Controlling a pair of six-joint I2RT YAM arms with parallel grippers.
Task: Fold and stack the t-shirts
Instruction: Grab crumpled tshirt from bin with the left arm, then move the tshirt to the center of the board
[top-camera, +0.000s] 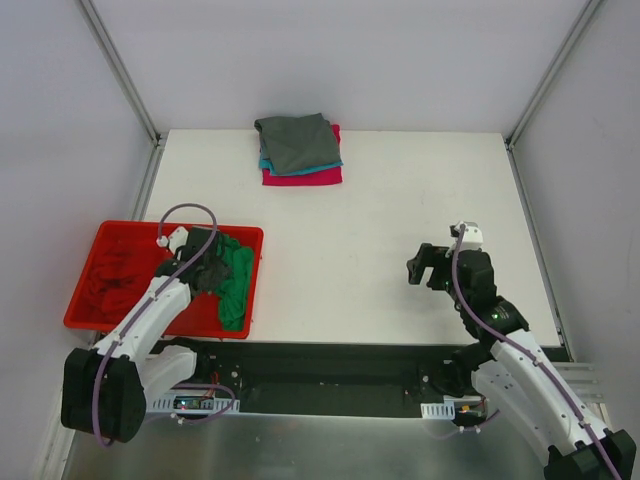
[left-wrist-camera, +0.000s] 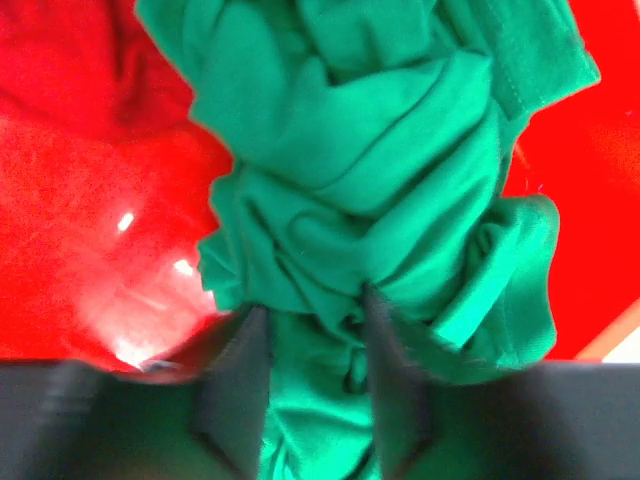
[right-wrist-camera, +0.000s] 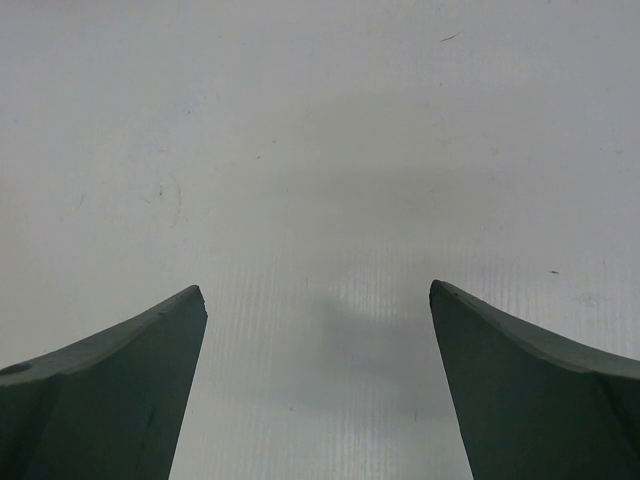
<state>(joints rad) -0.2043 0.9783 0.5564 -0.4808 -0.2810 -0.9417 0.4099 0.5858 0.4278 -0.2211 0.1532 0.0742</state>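
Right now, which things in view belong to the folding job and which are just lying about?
Job: green t-shirt, pinched by the left gripper; crumpled red cloth beside it; folded stack, grey on top.
Lying about: red bin; table.

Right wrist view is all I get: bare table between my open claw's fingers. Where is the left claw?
Observer: The left claw is down in the red bin at the table's near left corner.
Operator: Holding anything?
Observer: A bunch of the green t-shirt sits between its fingers; I can't confirm a firm grip.
Operator: Anything folded yet?
Observer: A folded stack lies at the far edge, with the grey t-shirt on top.
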